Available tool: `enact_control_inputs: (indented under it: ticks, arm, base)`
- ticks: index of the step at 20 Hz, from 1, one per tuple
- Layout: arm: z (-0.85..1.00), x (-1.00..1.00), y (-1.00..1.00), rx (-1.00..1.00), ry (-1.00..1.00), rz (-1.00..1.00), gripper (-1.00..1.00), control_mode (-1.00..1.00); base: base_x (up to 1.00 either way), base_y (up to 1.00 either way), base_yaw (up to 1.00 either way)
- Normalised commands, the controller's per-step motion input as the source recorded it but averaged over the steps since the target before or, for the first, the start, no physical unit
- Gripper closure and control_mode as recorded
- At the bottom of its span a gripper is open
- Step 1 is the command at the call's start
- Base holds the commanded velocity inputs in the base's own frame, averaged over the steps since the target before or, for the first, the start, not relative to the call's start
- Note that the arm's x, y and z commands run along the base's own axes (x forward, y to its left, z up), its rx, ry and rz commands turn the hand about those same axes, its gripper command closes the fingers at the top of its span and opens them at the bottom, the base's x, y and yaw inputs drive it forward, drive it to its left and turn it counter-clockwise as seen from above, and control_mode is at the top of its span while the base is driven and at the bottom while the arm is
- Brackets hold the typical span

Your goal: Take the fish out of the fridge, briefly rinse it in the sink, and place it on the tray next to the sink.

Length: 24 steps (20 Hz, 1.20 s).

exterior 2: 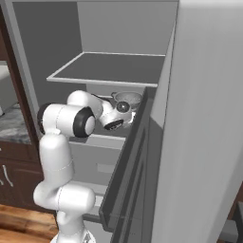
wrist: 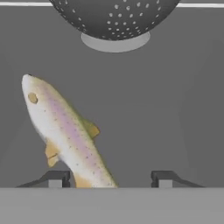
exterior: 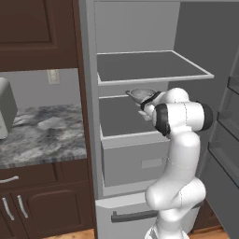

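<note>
The fish (wrist: 65, 131) is slim and silvery-white with a pink stripe and yellow fins. It lies at a slant on a flat grey shelf inside the fridge (exterior: 154, 67). In the hand view its head points up-left and its tail runs down between my fingertips. My gripper (wrist: 109, 178) is open around the tail end. The left fingertip (wrist: 57, 178) is close beside the fish and the right one stands well apart from it. In the right base view my hand (exterior 2: 118, 116) reaches in over the middle shelf. The sink and the tray are out of view.
A perforated grey colander (wrist: 114, 19) (exterior 2: 128, 98) stands on the same shelf just beyond the fish. A shelf (exterior 2: 109, 66) hangs above and a boxy drawer (exterior: 135, 158) sits below. The open fridge door (exterior 2: 204, 118) stands close on the right. A marble counter (exterior: 42, 135) lies to the left.
</note>
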Motion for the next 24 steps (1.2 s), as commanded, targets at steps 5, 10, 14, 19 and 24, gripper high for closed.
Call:
enact_control_inputs:
  ticks: [5, 10, 14, 19, 24]
  arm:
    - [-0.09, 0.07, 0.00, -0.01, -0.04, 0.00, 1.00, -1.00]
    - [0.08, -0.53, 0.08, 0.00, -0.06, 0.00, 1.00, -1.00]
    - [0.48, -1.00, 0.28, 0.00, -0.04, 0.00, 1.00, -1.00]
    - [0.93, -1.00, 0.39, 0.00, 0.04, 0.02, 1.00, -1.00]
    - [1.00, -1.00, 0.41, 0.03, 0.09, 0.03, 1.00, -1.00]
  base:
    - [0.00, 0.00, 0.00]
    - [0.00, 0.00, 0.00]
    - [0.00, 0.00, 0.00]
    - [0.00, 0.00, 0.00]
    - [0.00, 0.00, 0.00]
